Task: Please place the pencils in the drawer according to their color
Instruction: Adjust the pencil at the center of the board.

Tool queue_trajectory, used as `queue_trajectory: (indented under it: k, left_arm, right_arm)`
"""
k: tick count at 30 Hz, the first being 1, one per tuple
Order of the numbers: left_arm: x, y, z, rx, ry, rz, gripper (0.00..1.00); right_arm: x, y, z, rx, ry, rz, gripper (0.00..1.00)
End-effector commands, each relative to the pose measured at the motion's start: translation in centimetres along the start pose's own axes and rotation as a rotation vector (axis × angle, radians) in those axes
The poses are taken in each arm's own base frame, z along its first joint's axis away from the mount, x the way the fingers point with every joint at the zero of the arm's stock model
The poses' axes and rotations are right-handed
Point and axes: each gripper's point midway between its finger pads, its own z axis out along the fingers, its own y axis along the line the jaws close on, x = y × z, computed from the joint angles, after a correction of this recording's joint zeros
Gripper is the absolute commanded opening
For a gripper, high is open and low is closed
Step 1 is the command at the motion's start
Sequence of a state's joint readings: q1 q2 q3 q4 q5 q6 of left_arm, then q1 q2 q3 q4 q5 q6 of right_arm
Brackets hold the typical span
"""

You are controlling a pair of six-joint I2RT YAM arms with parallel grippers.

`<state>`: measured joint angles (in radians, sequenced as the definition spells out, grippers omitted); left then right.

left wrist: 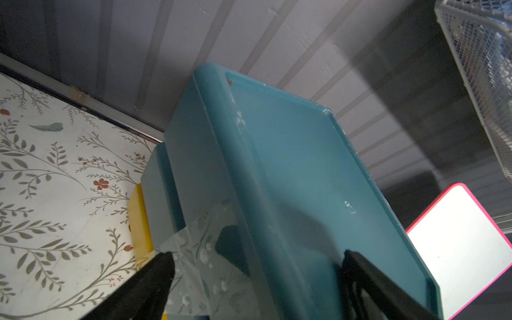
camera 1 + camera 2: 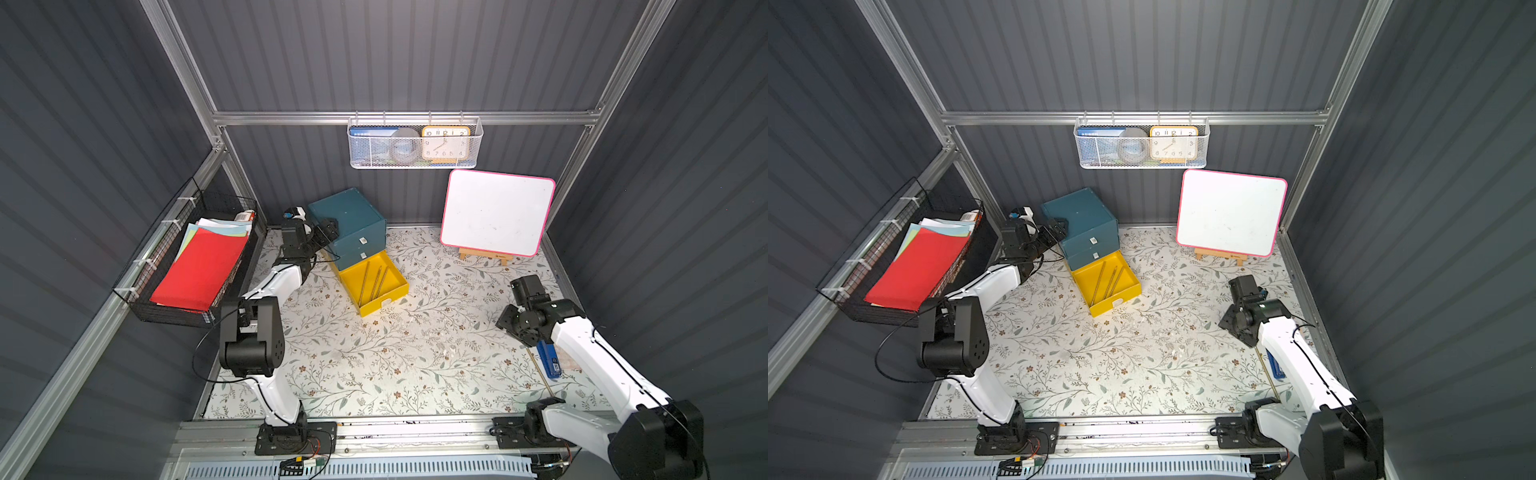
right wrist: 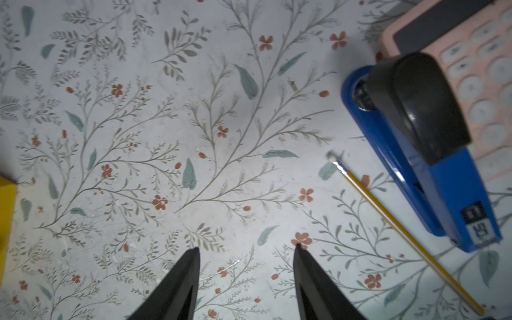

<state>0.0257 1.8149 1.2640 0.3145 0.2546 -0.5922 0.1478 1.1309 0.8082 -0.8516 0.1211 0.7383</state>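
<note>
- The left gripper [image 1: 257,256] has its jaws wide apart astride a top edge of the teal drawer cabinet [image 1: 291,166]. One finger is beside its wall and one over its top. I cannot tell whether they press on it. If they do not steady it, a shove on a drawer probably shifts the whole cabinet.
- Below and ahead of that gripper, the yellow drawer [image 2: 376,306] stands pulled out with three gold-yellow pencils [image 2: 376,282] lying inside. A clumsy drop near its front rim could bounce a pencil out.
- The right gripper [image 3: 246,248] is open and empty above the bare floral tabletop [image 3: 138,110]. Closing here catches nothing.
- The only yellow pencil [image 3: 401,232] seen on the table lies flat outside the jaws, beyond one finger, on the side away from the drawer. Thin and low, it may roll or slip from a shallow pinch.
- The blue stapler [image 3: 415,155] sits just beside that pencil, so the far finger has little room and may strike it.
- The pink calculator [image 3: 484,69] lies past the stapler, and a shoved stapler would knock it.
</note>
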Motion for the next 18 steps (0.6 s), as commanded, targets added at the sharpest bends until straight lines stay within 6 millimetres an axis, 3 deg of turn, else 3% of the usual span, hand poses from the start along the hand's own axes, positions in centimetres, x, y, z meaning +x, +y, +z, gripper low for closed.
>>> queue_trajectory:
  k: [1, 7, 18]
  left_arm:
    - [3.1, 0.3, 0.7, -0.007, 0.100, 0.028, 1.00]
    - [2.9, 0.2, 0.6, -0.005, 0.099, 0.037, 1.00]
    - [3.6, 0.3, 0.9, 0.004, 0.122, 0.046, 1.00]
  right_arm:
    - [1.2, -3.7, 0.7, 0.150, 0.020, 0.058, 0.59]
    - [2.9, -7.1, 1.7, 0.231, 0.067, 0.209, 0.60]
    - [3.5, -12.8, -0.6, 0.329, -0.071, 0.521, 0.59]
